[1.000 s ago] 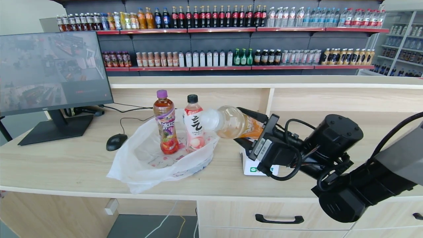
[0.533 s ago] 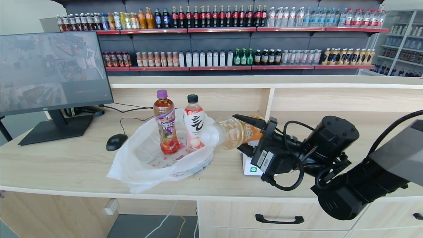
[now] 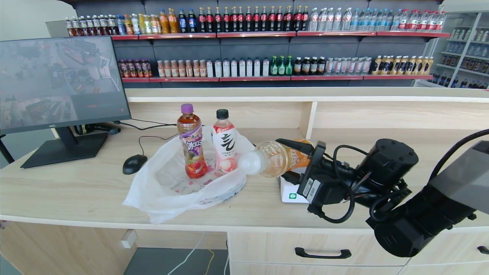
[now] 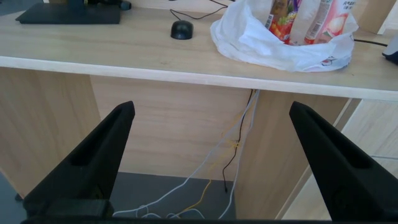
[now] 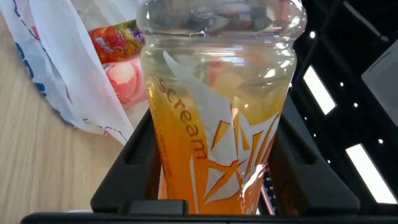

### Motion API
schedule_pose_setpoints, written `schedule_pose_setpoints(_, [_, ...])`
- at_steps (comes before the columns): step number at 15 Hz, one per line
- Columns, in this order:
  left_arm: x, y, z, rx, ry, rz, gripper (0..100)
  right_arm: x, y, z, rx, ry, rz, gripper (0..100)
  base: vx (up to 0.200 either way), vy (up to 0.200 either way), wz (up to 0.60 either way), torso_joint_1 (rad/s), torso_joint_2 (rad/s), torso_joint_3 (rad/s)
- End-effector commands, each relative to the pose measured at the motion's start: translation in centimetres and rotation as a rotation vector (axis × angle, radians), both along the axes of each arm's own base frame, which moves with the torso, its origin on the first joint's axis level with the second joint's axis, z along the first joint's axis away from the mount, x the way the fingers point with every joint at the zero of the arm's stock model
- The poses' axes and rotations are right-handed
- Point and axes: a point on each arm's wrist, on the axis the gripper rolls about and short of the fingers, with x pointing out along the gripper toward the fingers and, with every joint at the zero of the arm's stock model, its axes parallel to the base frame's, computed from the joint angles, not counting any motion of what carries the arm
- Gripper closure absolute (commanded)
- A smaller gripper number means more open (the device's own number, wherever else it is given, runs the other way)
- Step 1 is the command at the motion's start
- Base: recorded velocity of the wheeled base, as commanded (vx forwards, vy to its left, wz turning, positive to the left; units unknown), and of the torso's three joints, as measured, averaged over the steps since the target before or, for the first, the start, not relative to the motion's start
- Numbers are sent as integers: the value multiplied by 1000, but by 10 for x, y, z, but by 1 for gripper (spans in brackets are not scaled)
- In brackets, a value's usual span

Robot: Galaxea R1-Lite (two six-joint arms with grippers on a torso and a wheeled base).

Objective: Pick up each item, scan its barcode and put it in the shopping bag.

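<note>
My right gripper (image 3: 293, 160) is shut on a clear bottle with an orange label (image 3: 275, 157), held lying on its side just above the white scanner box (image 3: 291, 191). Its white cap points at the white shopping bag (image 3: 168, 189), close to the bag's right rim. A purple-capped bottle (image 3: 191, 143) and a black-capped bottle (image 3: 224, 143) stand upright inside the bag. In the right wrist view the held bottle (image 5: 217, 124) sits between the black fingers, with the bag (image 5: 56, 74) beyond. My left gripper (image 4: 214, 168) hangs open below the counter's front edge, facing the bag (image 4: 280, 46).
A monitor (image 3: 61, 82) on its stand and a black mouse (image 3: 133, 164) with cables lie left of the bag. A raised wooden ledge (image 3: 305, 95) runs behind the counter, with drink shelves (image 3: 267, 34) beyond. Drawers with a black handle (image 3: 323, 253) sit under the counter.
My right gripper has lowered the bottle a little over the scanner box and drawn it slightly right. The bag and its two bottles have not moved.
</note>
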Motion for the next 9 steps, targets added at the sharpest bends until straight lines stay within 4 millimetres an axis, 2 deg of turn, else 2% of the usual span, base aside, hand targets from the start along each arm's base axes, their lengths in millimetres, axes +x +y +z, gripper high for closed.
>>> schedule_pose_setpoints(1, [0, 0, 0, 0, 0, 0, 0, 0, -2, -2, -7, 0, -7, 100, 0, 0, 0, 0, 0, 0])
schedule_pose_setpoints(9, [0, 0, 0, 0, 0, 0, 0, -1, -3, -4, -14, 1, -10, 100, 0, 0, 0, 0, 0, 0])
